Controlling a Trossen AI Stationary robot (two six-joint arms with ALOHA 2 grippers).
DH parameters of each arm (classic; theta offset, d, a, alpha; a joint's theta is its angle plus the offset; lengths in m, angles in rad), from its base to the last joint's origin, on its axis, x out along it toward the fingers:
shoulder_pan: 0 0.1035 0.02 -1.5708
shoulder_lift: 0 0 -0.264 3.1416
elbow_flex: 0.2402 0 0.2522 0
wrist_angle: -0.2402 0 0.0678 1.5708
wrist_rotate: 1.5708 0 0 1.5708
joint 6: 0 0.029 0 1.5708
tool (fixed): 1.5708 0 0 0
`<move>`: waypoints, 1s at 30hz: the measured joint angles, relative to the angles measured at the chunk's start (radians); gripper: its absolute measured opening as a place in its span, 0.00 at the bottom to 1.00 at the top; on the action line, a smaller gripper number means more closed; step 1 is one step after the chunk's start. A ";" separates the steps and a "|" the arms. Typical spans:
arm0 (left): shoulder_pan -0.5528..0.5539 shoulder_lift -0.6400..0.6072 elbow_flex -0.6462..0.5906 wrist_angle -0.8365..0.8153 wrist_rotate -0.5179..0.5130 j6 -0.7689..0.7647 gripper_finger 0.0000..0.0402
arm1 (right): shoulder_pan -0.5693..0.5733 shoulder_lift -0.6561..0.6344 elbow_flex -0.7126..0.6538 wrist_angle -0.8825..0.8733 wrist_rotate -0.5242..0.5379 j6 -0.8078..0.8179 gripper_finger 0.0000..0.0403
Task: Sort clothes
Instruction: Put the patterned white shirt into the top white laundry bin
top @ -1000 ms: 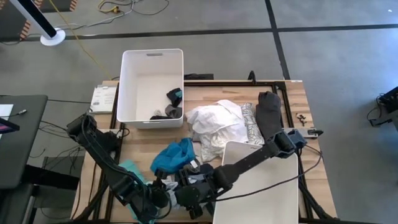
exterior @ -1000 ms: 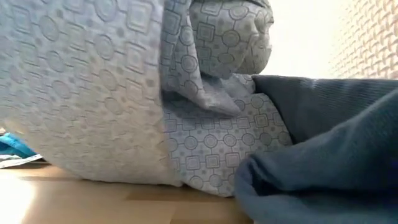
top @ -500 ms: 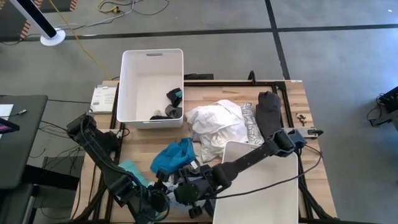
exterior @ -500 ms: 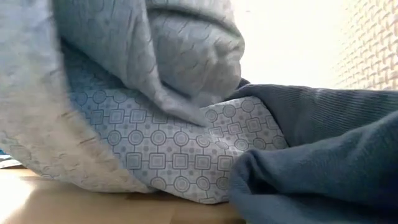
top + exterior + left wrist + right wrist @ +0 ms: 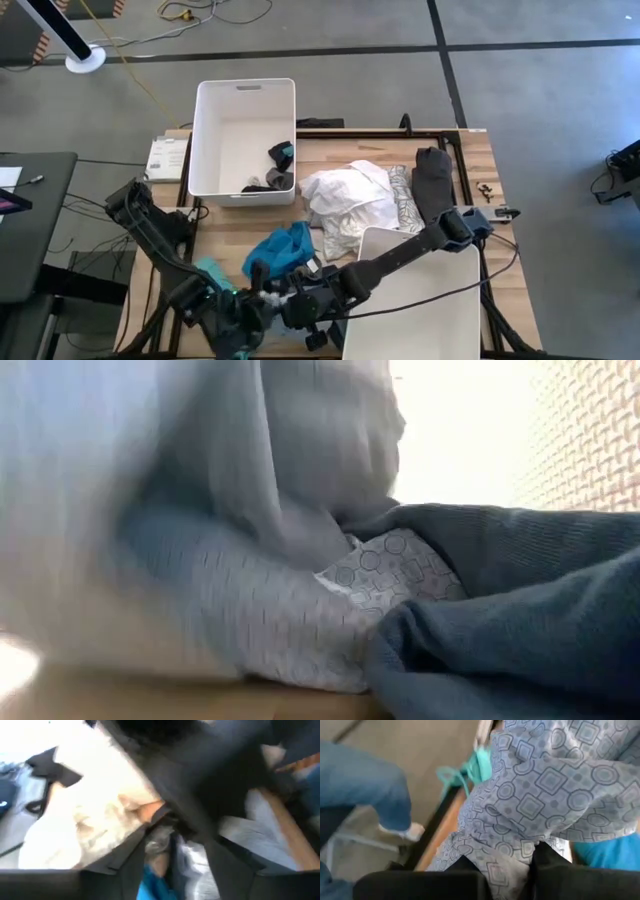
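Observation:
A grey-white patterned garment (image 5: 545, 785) is held bunched above the table's near edge (image 5: 268, 296), and my right gripper (image 5: 502, 865) is shut on it there (image 5: 295, 302). My left gripper (image 5: 238, 320) stands just left of it, open (image 5: 172, 847), with patterned cloth and blue cloth showing beyond its fingers. A blue garment (image 5: 282, 250) lies just behind them. A white garment (image 5: 345, 200) and a dark grey one (image 5: 432, 185) lie farther back. The low view shows patterned cloth (image 5: 390, 565) resting on dark cloth (image 5: 510, 630). My right gripper pinches a bunched fold of the patterned garment (image 5: 506, 851) between its two fingers. Several layers are gathered there. The rest of the cloth spreads slack beyond the fingers, over the table's near edge. Whether my left gripper touches any cloth, I cannot tell.
A white bin (image 5: 205, 150) at the far left holds dark and teal pieces (image 5: 280, 155). A second white bin (image 5: 430, 300) stands at the near right under the right arm. A teal garment (image 5: 210, 270) lies near the left arm. A person's leg (image 5: 360, 785) shows beyond the table's edge.
My right gripper has stayed in nearly the same place with the patterned garment. In the low view, the patterned cloth has been drawn up and across, and it now blurs with motion. My left gripper has edged left.

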 joint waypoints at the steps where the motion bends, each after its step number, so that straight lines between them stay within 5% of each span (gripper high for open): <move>1: -0.011 -0.011 0.014 -0.010 -0.016 0.001 0.54 | 0.001 -0.016 0.002 0.004 0.000 -0.004 0.15; 12: -0.174 -0.139 0.141 -0.086 -0.241 0.004 0.58 | -0.002 -0.177 0.005 0.034 0.057 -0.095 0.15; 22: -0.250 -0.149 0.140 -0.296 -0.263 -0.257 0.59 | -0.050 -0.349 0.004 0.067 0.118 -0.212 0.15; 30: -0.263 -0.103 0.138 -0.460 -0.258 -0.447 0.59 | -0.129 -0.442 0.004 0.104 0.116 -0.252 0.05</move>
